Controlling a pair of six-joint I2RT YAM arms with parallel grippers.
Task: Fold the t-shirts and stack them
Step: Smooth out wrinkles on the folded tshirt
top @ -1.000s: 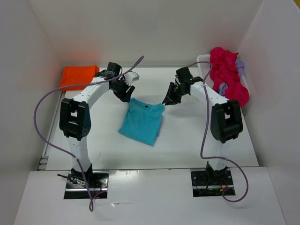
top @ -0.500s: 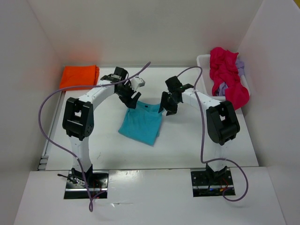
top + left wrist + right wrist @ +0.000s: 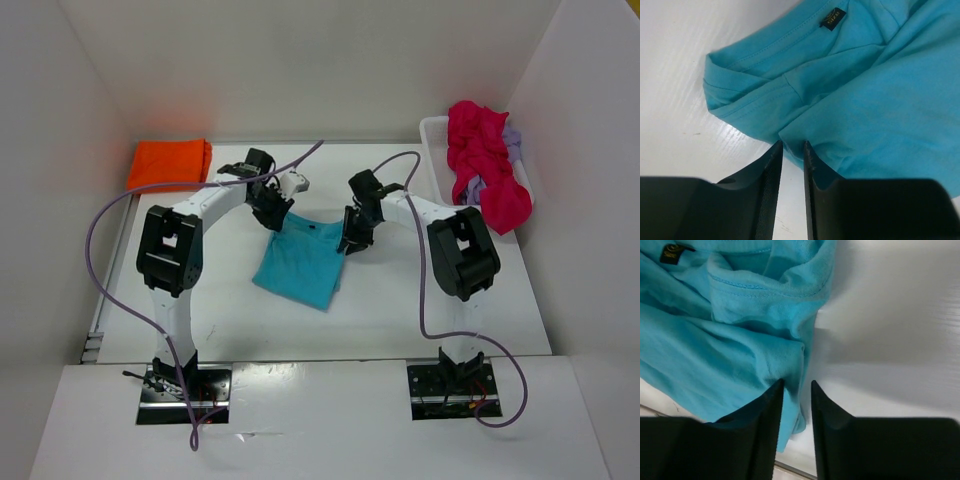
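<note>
A teal t-shirt point(image 3: 300, 262) with a black label point(image 3: 832, 20) — orange shirt point(image 3: 170, 163), magenta pile point(image 3: 482, 150) in a white basket point(image 3: 432, 126).

I find no text I can read: the sole marking is a small dark neck tag point(image 3: 832, 19) with gold print, sewn inside the collar of the teal t-shirt point(image 3: 880, 100), visible in both wrist views, its lettering too small and blurred to make out.

A white table point(image 3: 385, 300) sits boxed in by plain white walls point(image 3: 330, 70) under soft, even light.
</note>
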